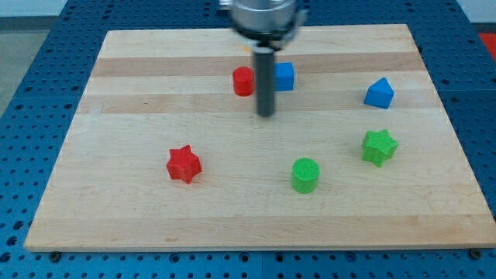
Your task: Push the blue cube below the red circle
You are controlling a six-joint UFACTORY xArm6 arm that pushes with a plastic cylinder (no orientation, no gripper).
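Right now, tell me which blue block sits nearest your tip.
The blue cube, just right of my tip and beside the red circle; the other blue block sits far right.

A pale wooden board [155,225] is laid on a blue perforated table [31,93]. At least 7 blocks are carried on it. A red circle [242,80] and a blue cube [284,76] are set near the view's top, close together. A second blue block [379,93] is placed toward the view's right. A green star [379,146], a green cylinder [305,174] and a red star [184,163] are spread across the lower half.
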